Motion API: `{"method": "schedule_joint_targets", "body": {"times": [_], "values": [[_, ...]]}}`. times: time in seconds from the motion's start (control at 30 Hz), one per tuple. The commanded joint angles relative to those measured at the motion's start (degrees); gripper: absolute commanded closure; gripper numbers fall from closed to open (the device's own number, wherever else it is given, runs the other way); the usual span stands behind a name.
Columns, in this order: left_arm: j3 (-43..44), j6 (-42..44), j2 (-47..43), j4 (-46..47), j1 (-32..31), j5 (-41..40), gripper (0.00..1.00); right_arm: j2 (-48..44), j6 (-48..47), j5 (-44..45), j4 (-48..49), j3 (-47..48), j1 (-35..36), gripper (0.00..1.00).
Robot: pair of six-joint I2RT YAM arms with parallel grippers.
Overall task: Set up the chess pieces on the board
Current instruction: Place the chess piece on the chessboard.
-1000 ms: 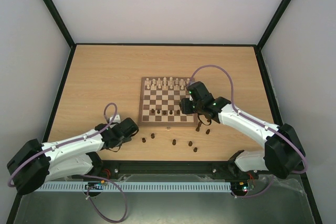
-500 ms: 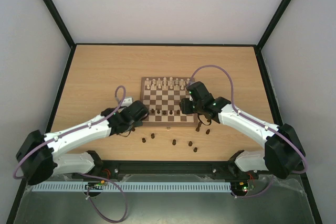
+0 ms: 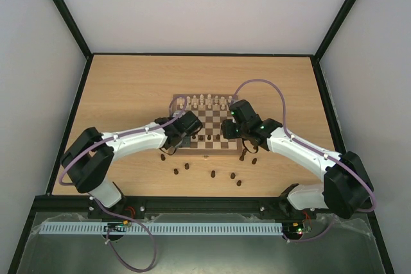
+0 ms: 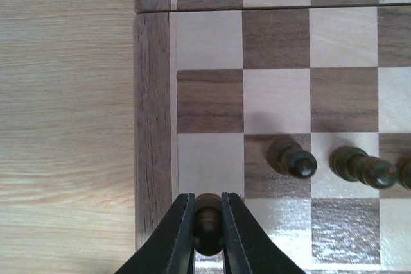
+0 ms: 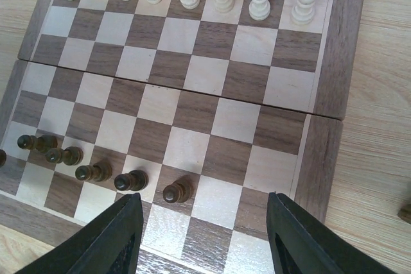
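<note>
The left gripper (image 4: 206,205) is pinched on a dark pawn (image 4: 207,229) over the board (image 4: 153,126), at its leftmost file, just beside the left border. Other dark pawns (image 4: 292,158) stand in a row to its right. The right gripper (image 5: 204,200) hangs wide and holds nothing above the near right squares. More dark pieces (image 3: 212,174) lie on the table near the board.

The likely risk is placement. The pawn sits close to the border, so it could land straddling the edge or the wrong rank. If released tilted, it may topple and roll into its neighbour.
</note>
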Motion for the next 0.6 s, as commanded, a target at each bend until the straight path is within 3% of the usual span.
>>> {"method": "schedule_joint_targets", "body": {"times": [0.0,0.57], "values": [[1.5,3.2,0.9,1.8,1.6,0.9,0.88,0.3,-0.6,1.5,-1.2,-0.3,0.3,0.47],[0.8,4.9,3.5,4.5,2.5,2.6,0.82,1.1,-0.6,1.5,-1.3,-0.2,0.4,0.47]]}}
